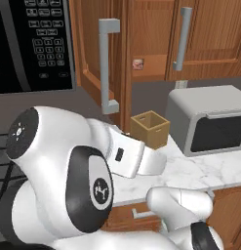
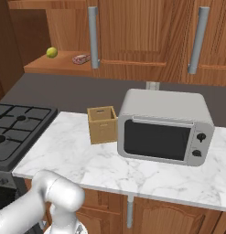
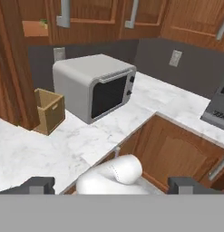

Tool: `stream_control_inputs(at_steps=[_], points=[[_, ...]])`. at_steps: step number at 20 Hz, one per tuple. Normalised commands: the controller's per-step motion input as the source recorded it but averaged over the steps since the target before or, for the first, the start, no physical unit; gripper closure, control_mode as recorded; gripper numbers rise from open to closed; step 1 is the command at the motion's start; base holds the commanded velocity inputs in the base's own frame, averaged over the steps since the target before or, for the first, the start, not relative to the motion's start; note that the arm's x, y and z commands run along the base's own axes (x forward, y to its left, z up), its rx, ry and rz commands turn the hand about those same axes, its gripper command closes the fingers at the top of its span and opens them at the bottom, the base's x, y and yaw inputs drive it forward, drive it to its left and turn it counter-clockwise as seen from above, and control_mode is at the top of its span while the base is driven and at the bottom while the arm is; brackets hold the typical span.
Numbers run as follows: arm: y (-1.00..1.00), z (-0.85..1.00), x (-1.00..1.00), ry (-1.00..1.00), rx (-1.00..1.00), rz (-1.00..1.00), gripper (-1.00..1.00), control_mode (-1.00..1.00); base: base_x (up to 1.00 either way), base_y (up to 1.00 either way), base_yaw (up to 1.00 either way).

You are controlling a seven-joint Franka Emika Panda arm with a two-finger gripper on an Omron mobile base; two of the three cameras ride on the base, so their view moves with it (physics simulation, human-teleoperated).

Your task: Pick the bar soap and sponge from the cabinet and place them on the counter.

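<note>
From my seat the fruit (image 2: 51, 52) sits at the cabinet (image 2: 132, 32) shelf's left end w/ the bar soap (image 2: 81, 59) just right of it near the front edge, gripper (image 3: 111, 185) jaws apart & empty, so I'd risk clipping the door handle (image 2: 93, 36) reaching in.

pinkish bar soap (image 2: 81, 59), yellow-green fruit (image 2: 51, 52), white grey-veined counter (image 2: 78, 160), reddish-brown cabinet (image 2: 132, 32).

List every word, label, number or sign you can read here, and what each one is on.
No text reads clearly.
Black keypad panel: rows of white button markings, too small to read.
Robot arm: round white emblem, a symbol, not words.
Bar soap: pale markings, too blurred to read.
</note>
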Motion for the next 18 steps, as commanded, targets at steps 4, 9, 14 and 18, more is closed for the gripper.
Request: stream_control_inputs(at_steps=[4,9,14,18], points=[[-0.28,-0.03,-0.46,0.02,0.02,0.31,-1.00,-1.00,0.00,0.00,0.00],[-0.58,0.03,-0.14,0.12,0.30,0.05,-1.00,-1.00,0.00,0.00,0.00],[-0.63,0.08,0.00,0.17,0.30,0.02,-1.00,-1.00,0.00,0.00,0.00],[-0.48,0.08,0.13,0.00,0.29,0.15,-1.00,-1.00,0.00,0.00,0.00]])
